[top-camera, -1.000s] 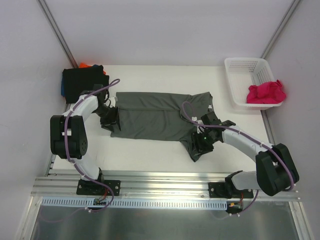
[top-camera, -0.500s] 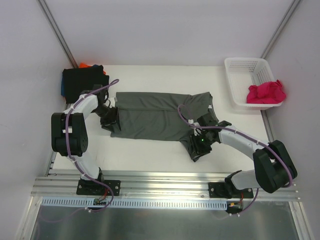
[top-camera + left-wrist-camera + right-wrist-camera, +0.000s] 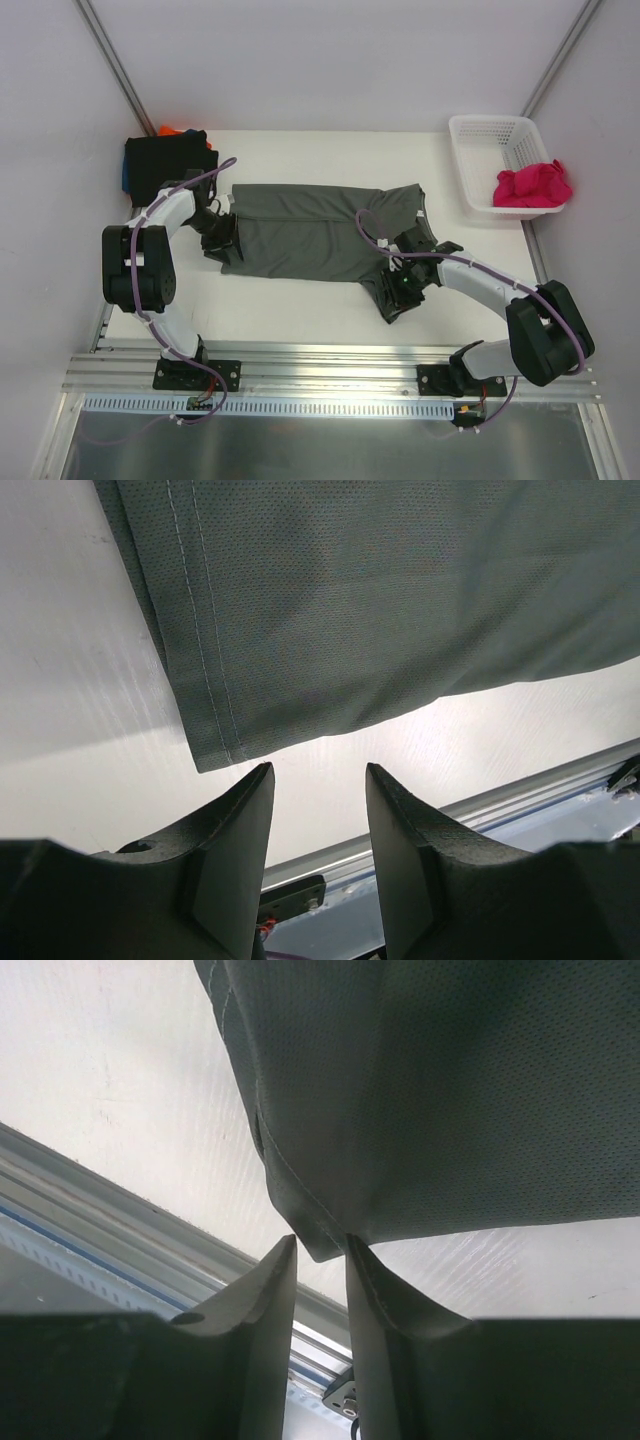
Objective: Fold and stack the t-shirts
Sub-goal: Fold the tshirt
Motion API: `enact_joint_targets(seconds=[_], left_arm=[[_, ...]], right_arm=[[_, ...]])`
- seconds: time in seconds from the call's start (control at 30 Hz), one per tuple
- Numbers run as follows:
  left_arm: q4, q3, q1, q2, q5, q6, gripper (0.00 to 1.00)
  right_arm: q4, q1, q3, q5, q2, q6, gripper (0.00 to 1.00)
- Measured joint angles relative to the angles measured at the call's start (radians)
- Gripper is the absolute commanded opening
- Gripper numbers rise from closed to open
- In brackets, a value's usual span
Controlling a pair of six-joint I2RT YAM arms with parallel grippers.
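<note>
White bench (image 3: 330, 310) carries the grey shirt (image 3: 310, 235), its long axis running side to side between the arms. Left gripper (image 3: 318, 790) gapes, hem corner just ahead of it, untouched. Right gripper (image 3: 320, 1250), nearly closed, is closing on the opposite corner.

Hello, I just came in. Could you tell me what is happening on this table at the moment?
Two robot arms are working on a dark grey t-shirt spread flat on the table. The right end effector is closing on a corner of it; the left end effector is open just off its hem. Folded shirts sit at the far left, and a pink one waits in the basket.
</note>
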Motion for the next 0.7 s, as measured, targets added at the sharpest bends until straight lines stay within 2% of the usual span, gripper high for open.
enact_joint_targets(seconds=[0.23, 0.27, 0.37, 0.7], left_arm=[[0.000, -0.015, 0.000, -0.016, 0.001, -0.003, 0.42], [0.000, -0.022, 0.000, -0.021, 0.001, -0.004, 0.42], [-0.006, -0.031, 0.002, -0.029, 0.001, -0.006, 0.42], [-0.016, -0.063, 0.023, -0.104, 0.001, -0.010, 0.42]], right_arm=[[0.001, 0.000, 0.000, 0.008, 0.020, 0.003, 0.18], [0.002, 0.000, 0.000, 0.008, 0.024, 0.003, 0.11], [0.003, 0.000, 0.000, 0.008, 0.033, 0.001, 0.00], [-0.026, 0.000, 0.064, 0.033, 0.037, -0.016, 0.01]])
